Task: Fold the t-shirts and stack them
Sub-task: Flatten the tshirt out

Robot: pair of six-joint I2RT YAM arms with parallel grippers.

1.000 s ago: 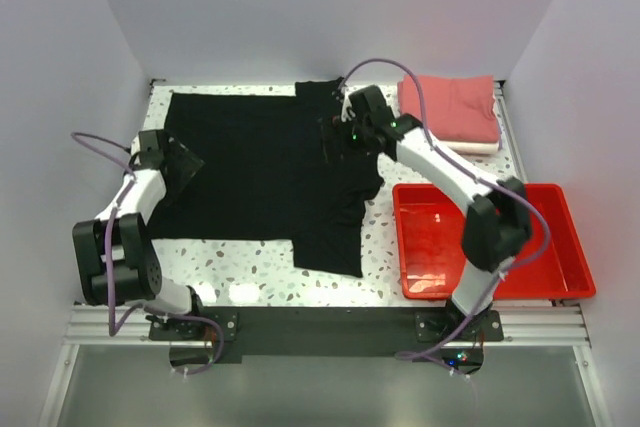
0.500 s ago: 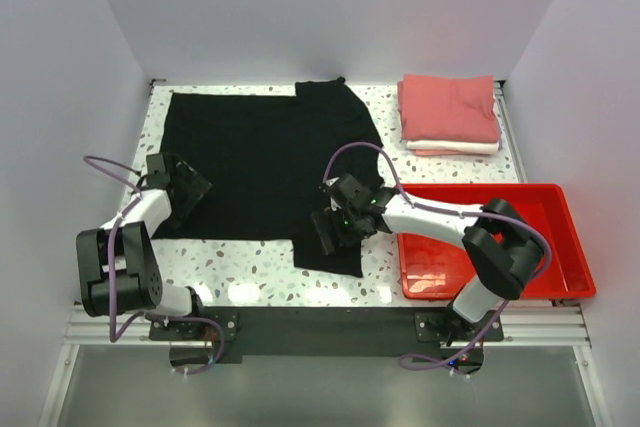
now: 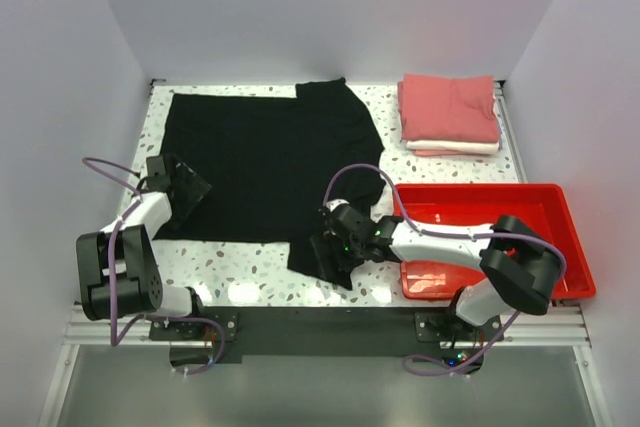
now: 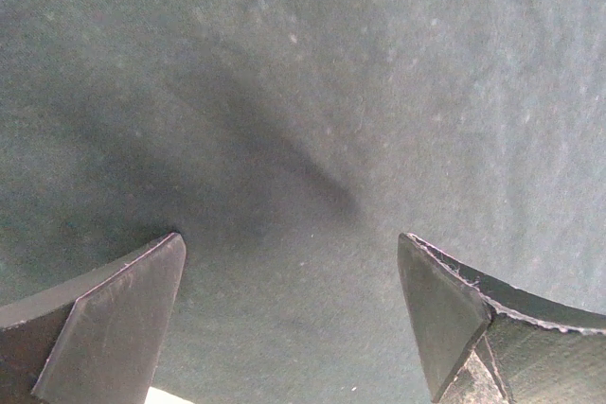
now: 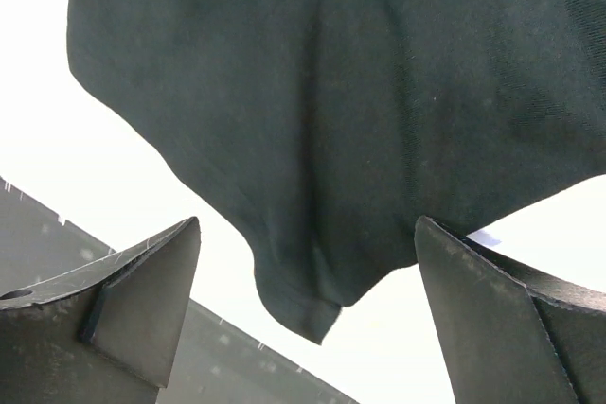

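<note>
Black t-shirt [image 3: 265,162] spread flat over middle of table [image 3: 250,265], reaching far edge at 11 to 12 o'clock; narrow flap lies toward 6 o'clock. Salmon-pink t-shirt [image 3: 450,105] folded atop folded white t-shirt [image 3: 452,146], stack at 1 o'clock. Red tray [image 3: 545,232] at 4 o'clock; right forearm crosses its near-left corner. Right hand [image 5: 308,224] low at 6 o'clock over flap's hem, fingers spread wide, gripping nothing. Left hand [image 4: 289,243] at 9 o'clock over shirt's left edge, fingers apart, cloth beneath, nothing held.
</note>
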